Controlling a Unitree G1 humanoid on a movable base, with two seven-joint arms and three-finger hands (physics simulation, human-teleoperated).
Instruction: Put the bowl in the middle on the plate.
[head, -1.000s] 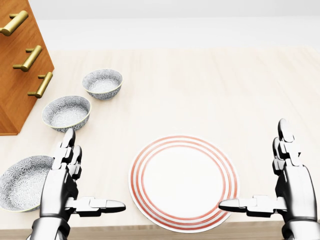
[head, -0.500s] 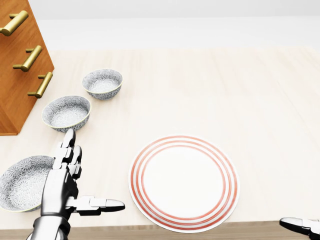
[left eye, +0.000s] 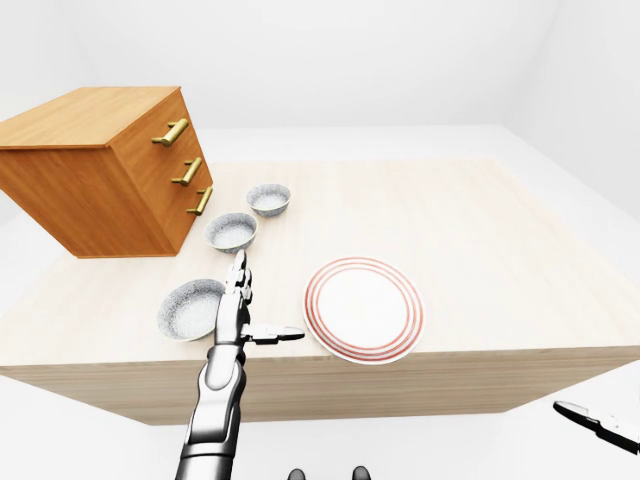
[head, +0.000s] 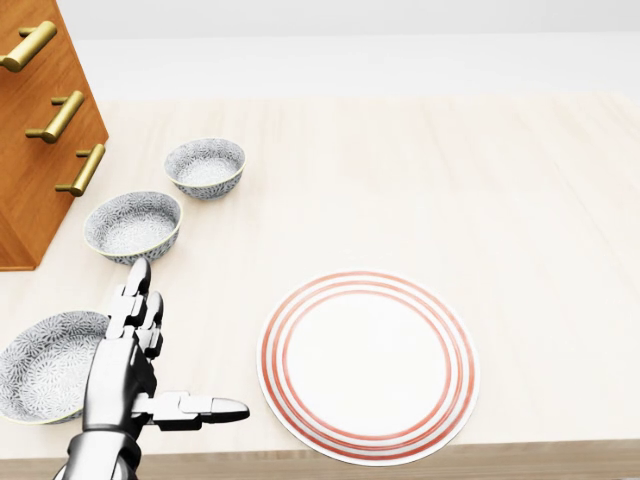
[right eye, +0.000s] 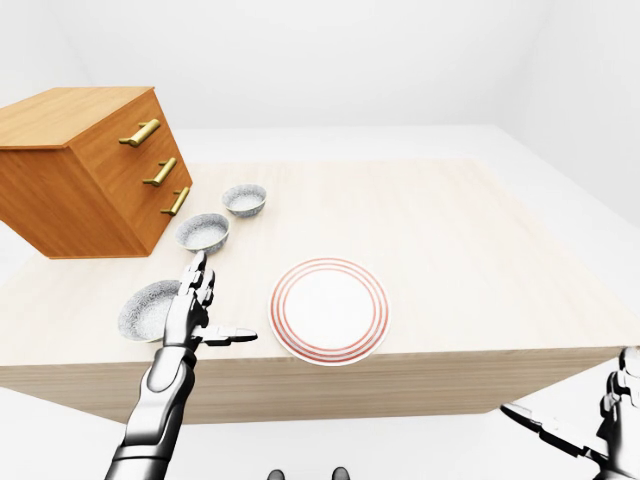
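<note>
1. Left-eye view. Three patterned bowls run in a line beside the wooden drawer chest (left eye: 110, 170). The middle bowl (left eye: 231, 232) stands upright on the table (left eye: 480, 230), between the far bowl (left eye: 268, 199) and the near bowl (left eye: 190, 308). It looks like glazed ceramic, so I judge it stiff, smooth, breakable and fairly light. The rim seems the best hold, with my thumb inside and my fingers against the outer wall.
2. Head view. My left hand (head: 125, 365) is released: the fingers (head: 135, 295) are straight and the thumb is held out toward the plate (head: 368, 365). The middle bowl lies directly up the view from my fingertips, just beside them; I cannot tell whether they touch. The bare plate is well apart from the bowl, to the lower right.
3. Right-eye view. My right hand (right eye: 605, 430) hangs below the table's edge at the lower right. It is spread and empty, far from every bowl.
</note>
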